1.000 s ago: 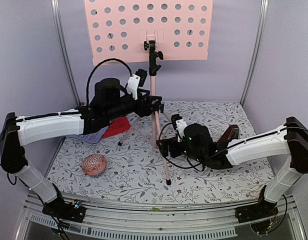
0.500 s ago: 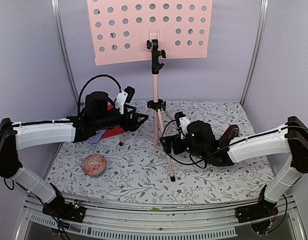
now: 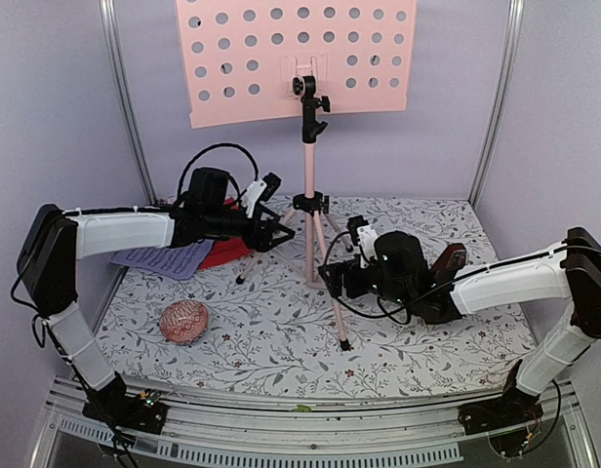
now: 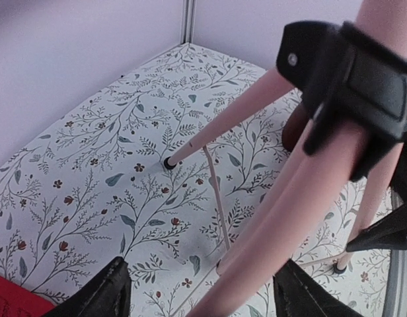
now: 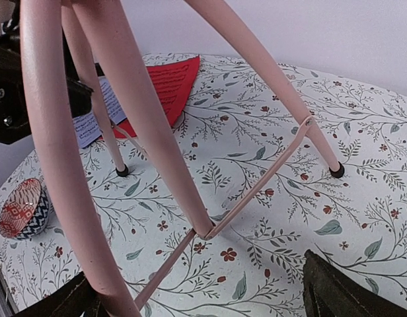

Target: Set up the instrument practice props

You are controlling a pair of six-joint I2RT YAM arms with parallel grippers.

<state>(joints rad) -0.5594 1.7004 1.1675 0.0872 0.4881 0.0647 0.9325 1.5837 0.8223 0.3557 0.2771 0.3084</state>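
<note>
The pink music stand (image 3: 308,175) stands upright on its tripod at mid-table, its perforated desk (image 3: 296,58) high at the back. My left gripper (image 3: 281,234) is just left of the black leg hub (image 4: 349,79), open, and a pink leg (image 4: 269,218) passes between its fingers (image 4: 104,294) with a gap on both sides. My right gripper (image 3: 330,278) is open at the front leg (image 5: 144,132), holding nothing. Lavender (image 3: 164,258) and red (image 3: 222,252) sheet-music pages lie flat at the left. The dark red-brown metronome (image 3: 447,263) stands behind my right arm.
A round patterned red bowl-like object (image 3: 185,322) sits near the front left. Lilac walls with metal posts (image 3: 125,107) close in the floral table (image 3: 427,341) on three sides. The tripod's thin braces (image 5: 256,188) and rubber feet (image 5: 336,172) spread over the middle.
The stand has shifted a little to the right and now stands straighter. My left arm drew back from the hub, then swung in again beside the legs. My right gripper followed the stand rightward.
</note>
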